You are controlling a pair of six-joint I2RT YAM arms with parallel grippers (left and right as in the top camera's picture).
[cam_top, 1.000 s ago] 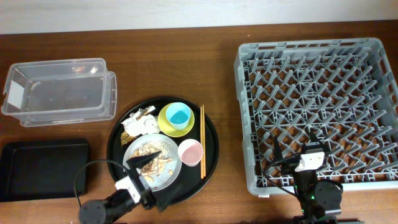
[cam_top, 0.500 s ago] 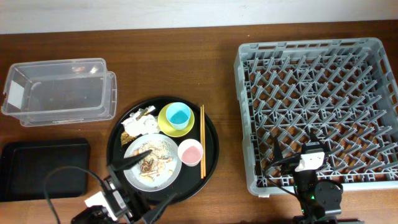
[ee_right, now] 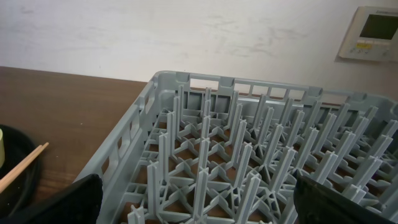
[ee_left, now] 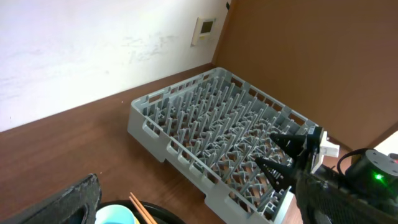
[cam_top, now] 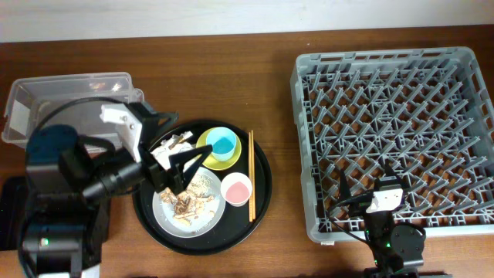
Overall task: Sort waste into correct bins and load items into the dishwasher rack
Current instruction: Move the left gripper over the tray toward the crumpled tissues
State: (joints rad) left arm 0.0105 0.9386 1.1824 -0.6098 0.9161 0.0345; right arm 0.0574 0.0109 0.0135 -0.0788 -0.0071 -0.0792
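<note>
The grey dishwasher rack (cam_top: 394, 131) fills the right side and holds nothing. A round black tray (cam_top: 261, 197) carries the grey-white plate (cam_top: 207, 217) with beige food scraps (cam_top: 189, 205), the crumpled wrappers (cam_top: 174, 144), a light-blue cup (cam_top: 221, 142) on a yellow saucer (cam_top: 205, 157), a pink cup (cam_top: 236, 188) and chopsticks (cam_top: 251, 174). My left gripper (cam_top: 185, 168) is open and empty above the plate and wrappers. My right gripper (cam_top: 364, 184) is open and empty over the rack's front edge. The left wrist view shows the rack (ee_left: 211, 124), cup (ee_left: 115, 216) and chopsticks (ee_left: 142, 211).
The clear box (cam_top: 69, 96) stands at the back left, partly hidden by my left arm. The shallow black tray (cam_top: 9, 193) at the front left is mostly hidden under that arm. In the right wrist view the rack's pegs (ee_right: 249, 155) fill the lower right.
My left arm has risen from the table's front edge and swung back over the left side, its gripper now above the plate. The right arm has not moved.
</note>
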